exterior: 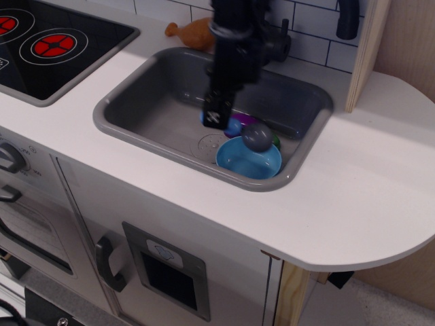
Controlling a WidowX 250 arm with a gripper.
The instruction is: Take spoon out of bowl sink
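Note:
My gripper (217, 117) is shut on the handle of the spoon (253, 136) and holds it in the air above the sink (146, 102). The spoon's round grey head hangs just over the far rim of the light-blue bowl (249, 161), clear of it. The light-blue handle is mostly hidden by my fingers. The bowl sits on the sink floor at the front right corner and looks empty.
A purple eggplant toy (246, 121) with a green end lies behind the bowl, partly hidden by the spoon. An orange chicken-leg toy (192, 32) lies on the counter behind the sink. A black stovetop (47, 41) is at the left. A dark faucet (347, 19) stands at the back right.

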